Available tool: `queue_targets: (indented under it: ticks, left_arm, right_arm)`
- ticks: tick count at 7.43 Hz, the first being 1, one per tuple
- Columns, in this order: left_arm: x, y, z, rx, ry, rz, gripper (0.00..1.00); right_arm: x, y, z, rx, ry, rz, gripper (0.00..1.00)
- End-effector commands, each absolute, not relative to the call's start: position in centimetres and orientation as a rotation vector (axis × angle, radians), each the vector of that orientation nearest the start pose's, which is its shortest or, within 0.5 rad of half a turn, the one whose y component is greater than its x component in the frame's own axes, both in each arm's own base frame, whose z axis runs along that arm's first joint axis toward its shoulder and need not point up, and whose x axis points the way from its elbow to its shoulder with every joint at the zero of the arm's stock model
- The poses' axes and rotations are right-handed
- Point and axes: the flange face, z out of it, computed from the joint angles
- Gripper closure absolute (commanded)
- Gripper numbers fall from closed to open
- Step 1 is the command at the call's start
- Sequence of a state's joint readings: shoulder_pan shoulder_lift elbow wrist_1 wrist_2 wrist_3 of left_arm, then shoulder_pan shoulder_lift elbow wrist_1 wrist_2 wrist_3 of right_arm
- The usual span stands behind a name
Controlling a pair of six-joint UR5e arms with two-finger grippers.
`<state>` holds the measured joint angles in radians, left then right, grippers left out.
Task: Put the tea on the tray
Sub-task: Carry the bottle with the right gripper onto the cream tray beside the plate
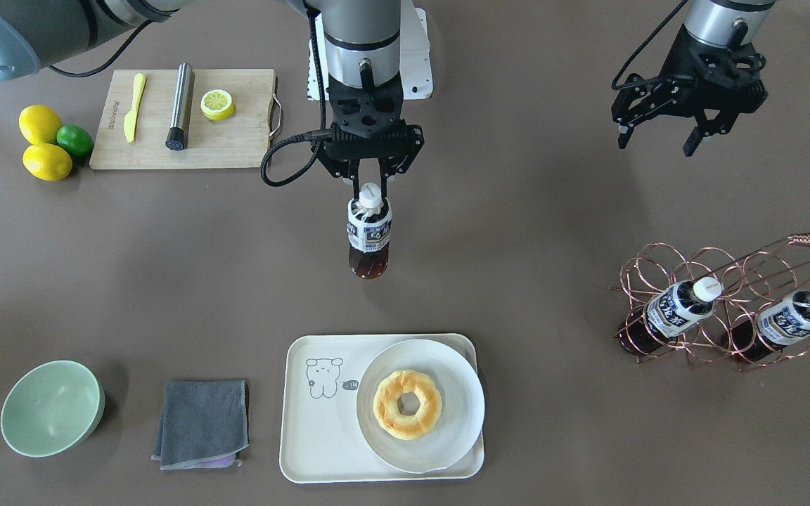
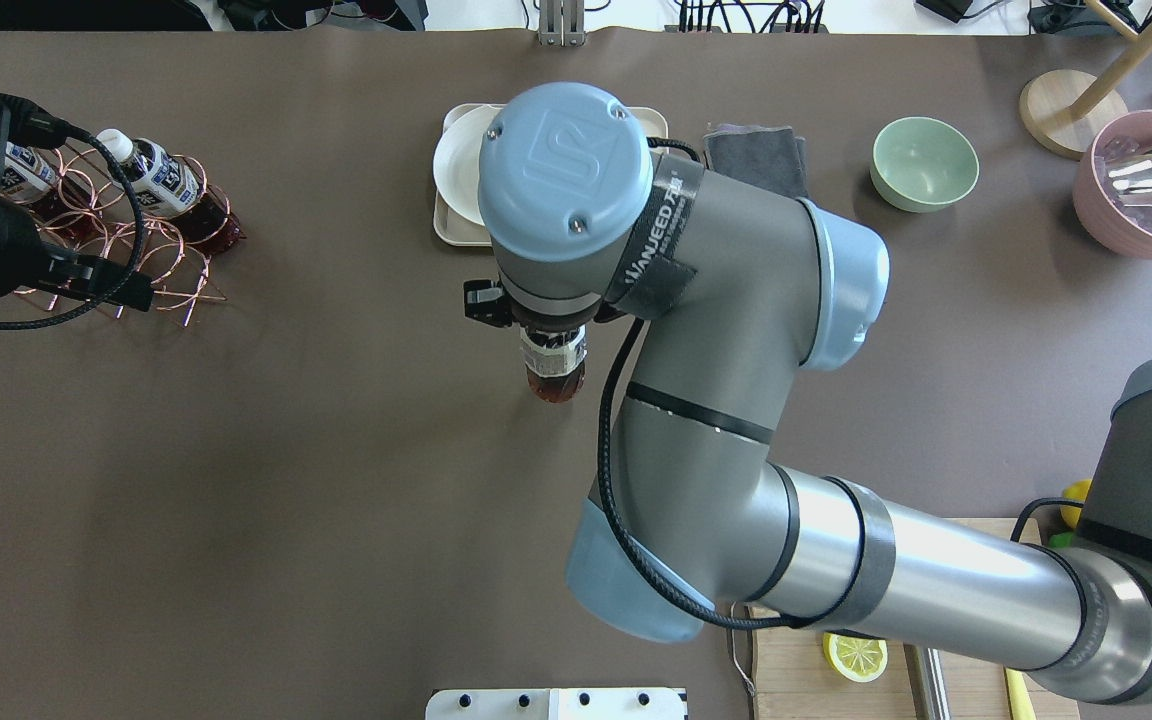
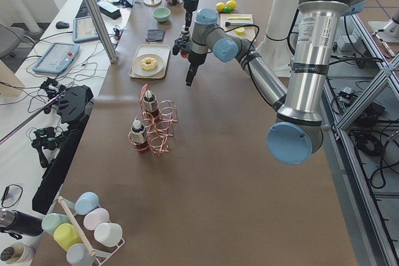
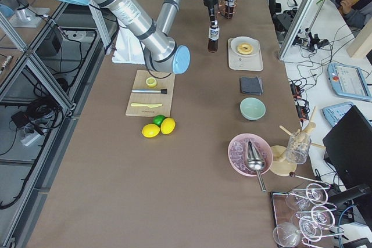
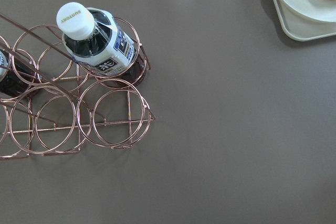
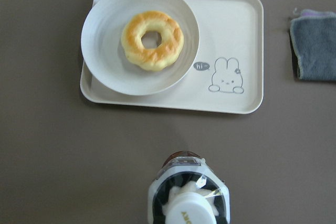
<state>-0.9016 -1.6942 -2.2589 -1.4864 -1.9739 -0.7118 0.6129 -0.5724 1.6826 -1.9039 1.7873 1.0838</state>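
Your right gripper pinches the small clear plastic tea bottle by its cap end, upright over mid-table. The cream-white rectangular tray lies beyond, toward the operators' edge. Your left gripper, fingers spread, is farther.

Front camera looks steeply down, overhead opposite it, wrist cameras close above, sharing tray

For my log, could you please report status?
Right gripper shut on tea, short of tray. Left gripper open. Plate with donut covers part of tray.

"suntory" on cap, "hi" on tray
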Motion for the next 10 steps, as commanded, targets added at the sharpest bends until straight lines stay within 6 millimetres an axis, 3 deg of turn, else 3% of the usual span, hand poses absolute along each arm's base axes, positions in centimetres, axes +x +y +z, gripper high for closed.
queue_targets:
  ticks: [1,2,3,4,5,10]
  left_arm:
    - [18.8,-39.8,30.3,0.313,0.754,0.095,0.03]
    - [18.6,-39.5,30.0,0.318,0.757,0.096,0.03]
    - [18.5,-39.4,29.9,0.322,0.759,0.095,0.03]
    - [18.5,-39.4,29.9,0.322,0.759,0.095,0.03]
    - [18.5,-39.4,29.8,0.323,0.76,0.096,0.03]
    - [18.4,-39.2,29.4,0.33,0.766,0.099,0.03]
  right_arm:
    - [-45.3,-58.7,6.5,0.23,-0.776,0.058,1.0]
    - [-44.5,-63.1,7.5,0.211,-0.788,0.082,1.0]
    - [-44.3,-66.1,9.1,0.206,-0.773,0.081,1.0]
    - [-43.3,-67.9,9.6,0.206,-0.764,0.072,1.0]
    - [-43.3,-68.7,10.8,0.193,-0.75,0.067,1.0]
    - [-44.5,-70.1,12.1,0.219,-0.775,0.062,1.0]
